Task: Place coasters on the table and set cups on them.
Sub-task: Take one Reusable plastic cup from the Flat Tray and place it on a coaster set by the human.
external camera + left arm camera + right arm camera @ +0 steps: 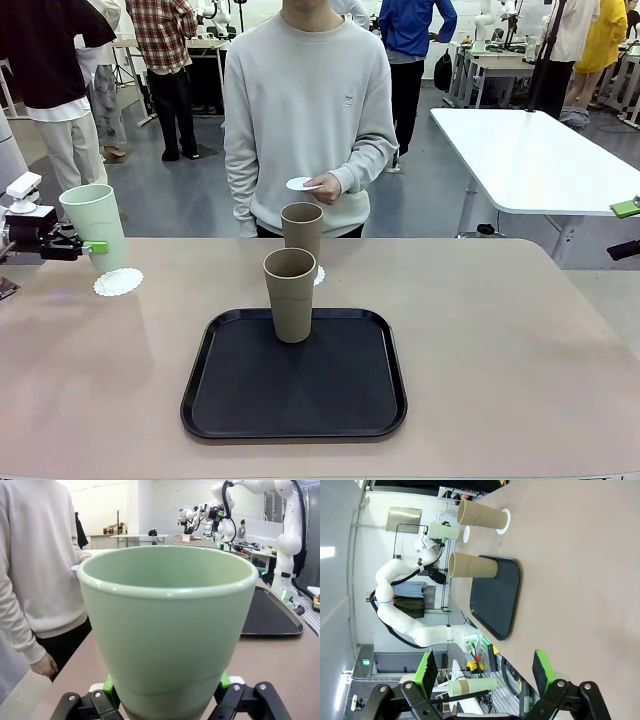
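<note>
Three cups are at the tabletop. The green cup [92,222] is clamped low down in the left hand [86,247] at the left side of the tabletop [500,340]. It leans slightly, with its base just over the back edge of a coaster [118,282] that lies flat there; I cannot tell whether the base touches the coaster. In the left wrist view the green pads [108,685] press on the cup's lower wall from both sides. One brown cup [290,295] stands upright on the black tray [205,385], near the tray's far edge, at the middle of the tabletop. The second brown cup [301,230] stands upright just behind the tray on another coaster [319,276], whose lacy edge shows to the right of its base. At the far side a person [305,110] pinches a third coaster [298,184] at waist height, clear of the tabletop. The right hand [485,672] has its fingers wide apart with nothing between them, and in the front view it shows at the right edge.
</note>
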Robot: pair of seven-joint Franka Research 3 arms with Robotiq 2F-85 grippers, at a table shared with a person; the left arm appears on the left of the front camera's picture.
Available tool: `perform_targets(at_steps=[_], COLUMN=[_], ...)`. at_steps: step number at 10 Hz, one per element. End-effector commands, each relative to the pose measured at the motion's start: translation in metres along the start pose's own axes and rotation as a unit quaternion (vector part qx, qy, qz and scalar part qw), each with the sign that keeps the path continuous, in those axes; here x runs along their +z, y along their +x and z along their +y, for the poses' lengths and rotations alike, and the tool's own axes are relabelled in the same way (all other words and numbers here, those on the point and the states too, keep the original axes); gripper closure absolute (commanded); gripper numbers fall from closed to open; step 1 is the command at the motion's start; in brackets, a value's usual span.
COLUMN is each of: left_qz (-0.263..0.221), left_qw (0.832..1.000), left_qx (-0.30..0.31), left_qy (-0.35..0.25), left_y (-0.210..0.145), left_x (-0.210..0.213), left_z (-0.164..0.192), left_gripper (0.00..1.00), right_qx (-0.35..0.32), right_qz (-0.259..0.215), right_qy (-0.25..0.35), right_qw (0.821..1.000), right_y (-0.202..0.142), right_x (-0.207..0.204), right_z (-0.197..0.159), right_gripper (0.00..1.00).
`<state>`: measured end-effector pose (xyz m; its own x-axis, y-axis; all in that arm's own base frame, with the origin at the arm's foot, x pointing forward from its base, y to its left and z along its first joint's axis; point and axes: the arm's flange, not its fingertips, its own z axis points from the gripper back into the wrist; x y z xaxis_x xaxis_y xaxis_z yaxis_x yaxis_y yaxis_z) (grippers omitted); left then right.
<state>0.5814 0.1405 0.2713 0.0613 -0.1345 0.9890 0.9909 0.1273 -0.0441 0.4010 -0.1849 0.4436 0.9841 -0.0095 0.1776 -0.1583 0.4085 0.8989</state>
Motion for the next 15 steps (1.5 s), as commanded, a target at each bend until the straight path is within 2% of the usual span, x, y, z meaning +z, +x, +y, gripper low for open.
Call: perform_targets(at_steps=[1, 9, 15], left_qz=[-0.002, 0.021, 0.011], left_qw=[1.0, 0.999, 1.0], left_qx=[-0.015, -0.025, -0.025], left_qy=[-0.016, -0.006, 0.0], left_y=[-0.003, -0.039, -0.048], left_x=[0.002, 0.0, -0.003], left_z=[0.0, 0.004, 0.01], left_gripper=[0.16, 0.16, 0.16], right_qx=[0.005, 0.005, 0.005], right_qz=[-0.004, -0.004, -0.004], right_qy=[0.001, 0.001, 0.001], right_qw=[1.0, 1.0, 1.0], right_y=[0.001, 0.001, 0.001], right_x=[-0.001, -0.001, -0.001], right_z=[0.0, 0.0, 0.0], right_gripper=[0.0, 0.0, 0.0])
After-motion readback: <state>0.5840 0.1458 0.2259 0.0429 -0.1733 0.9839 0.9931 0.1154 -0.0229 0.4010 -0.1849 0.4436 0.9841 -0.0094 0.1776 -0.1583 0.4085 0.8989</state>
